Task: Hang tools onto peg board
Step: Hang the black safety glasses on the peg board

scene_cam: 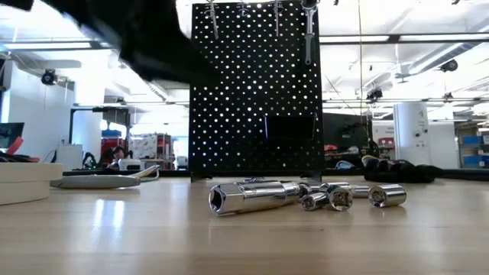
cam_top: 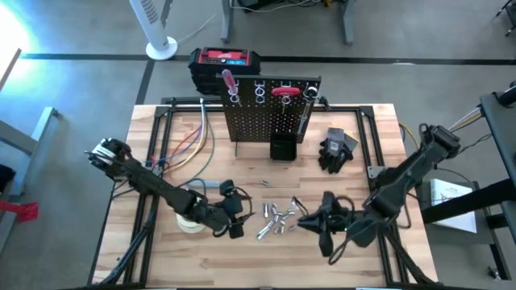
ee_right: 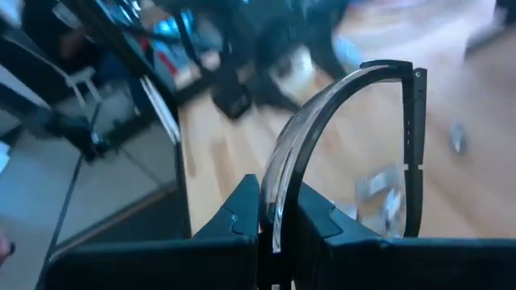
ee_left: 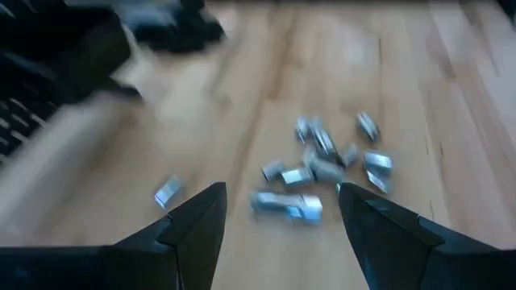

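Note:
The black peg board point(cam_top: 270, 113) stands upright at the table's far middle, with red-handled tools point(cam_top: 229, 80) and a wrench point(cam_top: 306, 113) hanging from its top hooks and a small black bin point(cam_top: 281, 149) at its foot. Several silvery bits point(cam_top: 274, 219) lie loose on the wood near the front; the low view shows them too point(scene_cam: 260, 197). My left gripper point(ee_left: 278, 213) hovers open just left of the bits, nothing between its fingers. My right gripper point(ee_right: 278, 211), right of the bits point(cam_top: 306, 221), is shut on a curved silvery-and-black bow-shaped tool point(ee_right: 355, 121). My right gripper pinches one end of the tool's curved silvery strip point(ee_right: 278, 189) between its two fingers. From the fingers the strip arches up and over to a straight black bar point(ee_right: 413, 153). The tool stands out beyond the fingertips, above the table.
Black gloves point(cam_top: 337, 149) lie right of the peg board. A whitish tape roll point(cam_top: 191, 223) sits under my left arm, and a grey tool point(cam_top: 211, 184) lies behind it. A red-and-black box point(cam_top: 226, 60) stands behind the board. Coloured cables point(cam_top: 189, 145) run across the table's far left.

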Action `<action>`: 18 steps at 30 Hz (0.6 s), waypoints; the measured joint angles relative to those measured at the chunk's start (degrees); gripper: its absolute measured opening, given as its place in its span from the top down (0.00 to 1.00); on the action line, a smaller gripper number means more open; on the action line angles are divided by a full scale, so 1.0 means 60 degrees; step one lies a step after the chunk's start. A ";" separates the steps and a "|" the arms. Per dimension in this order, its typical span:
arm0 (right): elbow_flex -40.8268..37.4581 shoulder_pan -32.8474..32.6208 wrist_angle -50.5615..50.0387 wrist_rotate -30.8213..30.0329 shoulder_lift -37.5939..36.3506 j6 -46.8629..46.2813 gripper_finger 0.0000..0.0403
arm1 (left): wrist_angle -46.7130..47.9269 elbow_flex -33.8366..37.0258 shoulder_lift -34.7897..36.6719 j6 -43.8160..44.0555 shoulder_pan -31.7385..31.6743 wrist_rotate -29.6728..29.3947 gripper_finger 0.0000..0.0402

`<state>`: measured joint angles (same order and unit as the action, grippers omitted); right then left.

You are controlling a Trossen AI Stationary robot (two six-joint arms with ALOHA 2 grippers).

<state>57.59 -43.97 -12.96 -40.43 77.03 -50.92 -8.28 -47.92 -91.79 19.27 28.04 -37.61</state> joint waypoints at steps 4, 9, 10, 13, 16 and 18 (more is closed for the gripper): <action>0.0064 0.0082 0.1597 0.0113 -0.0292 0.2175 0.95 | -0.1725 0.0000 0.0624 -0.2139 0.0086 -0.0603 0.42; -0.0126 0.0133 0.4952 0.2227 -0.0172 0.4825 0.95 | -0.4964 -0.0007 0.0806 -0.5489 0.0111 0.0660 0.42; -0.0146 0.0124 0.5435 0.2816 -0.0081 0.5266 0.95 | -0.5483 -0.0007 0.0806 -0.5889 0.0101 0.1054 0.42; -0.0154 0.0122 0.6166 0.3849 0.0211 0.5914 0.95 | -0.6949 -0.0016 0.0783 -0.6529 -0.0072 0.2573 0.42; -0.0151 0.0240 0.6122 0.3830 0.0369 0.5952 0.95 | -0.7634 -0.0188 0.0675 -0.6623 -0.0227 0.3467 0.42; -0.0151 0.0313 0.6121 0.3815 0.0453 0.6055 0.95 | -0.7583 -0.0434 0.0609 -0.6613 -0.0296 0.3664 0.42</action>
<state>56.69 -42.09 23.77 -17.54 79.75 -14.59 -53.78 -50.53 -88.14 -20.41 26.26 -15.63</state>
